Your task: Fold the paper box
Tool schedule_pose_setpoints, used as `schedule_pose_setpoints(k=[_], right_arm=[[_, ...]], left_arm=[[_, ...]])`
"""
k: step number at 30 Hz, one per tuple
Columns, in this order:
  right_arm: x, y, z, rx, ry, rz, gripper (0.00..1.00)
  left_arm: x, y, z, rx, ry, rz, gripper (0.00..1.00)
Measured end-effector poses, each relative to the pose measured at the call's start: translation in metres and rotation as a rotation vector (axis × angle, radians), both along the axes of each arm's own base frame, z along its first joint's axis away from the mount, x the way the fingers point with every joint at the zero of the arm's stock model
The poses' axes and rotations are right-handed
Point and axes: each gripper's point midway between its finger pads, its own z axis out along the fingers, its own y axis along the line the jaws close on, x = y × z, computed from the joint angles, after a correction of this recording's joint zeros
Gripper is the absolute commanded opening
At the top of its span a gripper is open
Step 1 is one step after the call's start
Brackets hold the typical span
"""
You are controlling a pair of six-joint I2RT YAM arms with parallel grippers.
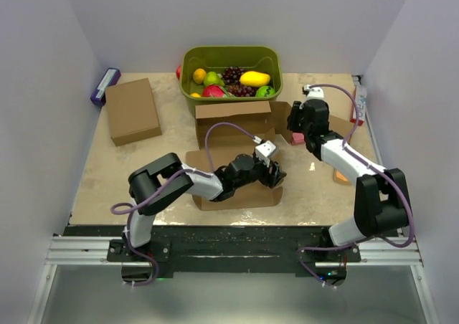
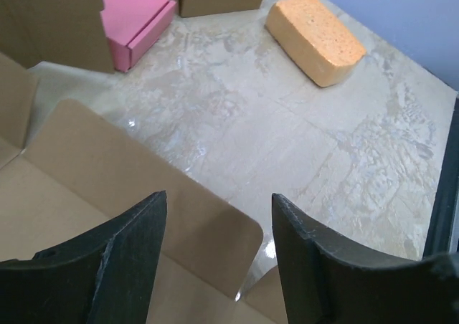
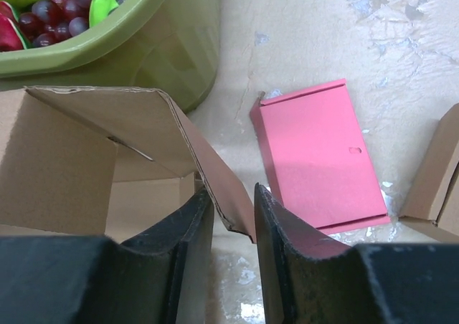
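The paper box (image 1: 233,113) sits half-formed mid-table, its back wall upright and its front panel lying flat. My right gripper (image 1: 292,123) is at the box's right end. In the right wrist view its fingers (image 3: 231,191) stand close together on either side of a raised side flap (image 3: 215,173), not yet closed on the cardboard. My left gripper (image 1: 276,173) hovers over the front right corner. In the left wrist view it is open (image 2: 219,197), with a round-cornered flap (image 2: 129,173) lying below the gap, untouched.
A green basket (image 1: 229,49) of fruit stands right behind the box. A flat cardboard rectangle (image 1: 133,110) and a purple object (image 1: 105,86) lie at the left. A flat pink box (image 3: 319,159), a small cardboard box (image 3: 437,180) and an orange sponge (image 2: 315,37) lie to the right.
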Motion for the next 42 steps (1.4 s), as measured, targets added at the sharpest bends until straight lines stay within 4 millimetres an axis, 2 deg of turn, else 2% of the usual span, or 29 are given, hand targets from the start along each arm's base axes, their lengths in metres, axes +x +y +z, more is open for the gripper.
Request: schedule_pose_setpoints(k=[3, 7, 10, 14, 18, 24, 30, 36, 42], right_arm=[[0.001, 0.000, -0.006, -0.006, 0.012, 0.001, 0.28], [0.000, 0.000, -0.013, -0.012, 0.031, 0.004, 0.19], [0.000, 0.001, -0.014, -0.013, 0.034, 0.010, 0.16], [-0.001, 0.001, -0.013, -0.012, 0.036, 0.014, 0.08], [-0.003, 0.002, -0.014, -0.013, 0.051, 0.019, 0.02], [-0.013, 0.001, -0.013, -0.006, 0.082, 0.025, 0.00], [-0.027, 0.003, 0.000, 0.009, 0.091, 0.026, 0.00], [-0.045, 0.019, 0.001, 0.009, 0.123, 0.053, 0.00], [-0.054, 0.037, 0.001, 0.008, 0.125, 0.055, 0.00]], left_arm=[[-0.001, -0.008, -0.006, -0.033, -0.010, -0.027, 0.63], [-0.003, -0.013, -0.024, -0.040, -0.002, -0.050, 0.54], [-0.006, -0.011, -0.042, -0.019, 0.027, -0.049, 0.49], [-0.011, -0.001, -0.055, -0.008, 0.058, -0.035, 0.45], [-0.012, 0.002, -0.058, -0.026, 0.074, -0.021, 0.42], [-0.012, 0.005, -0.061, -0.065, 0.095, 0.002, 0.39], [-0.012, 0.004, -0.062, -0.090, 0.096, 0.005, 0.36], [-0.012, 0.006, -0.063, -0.114, 0.088, -0.004, 0.33], [-0.013, 0.007, -0.064, -0.139, 0.077, -0.023, 0.31]])
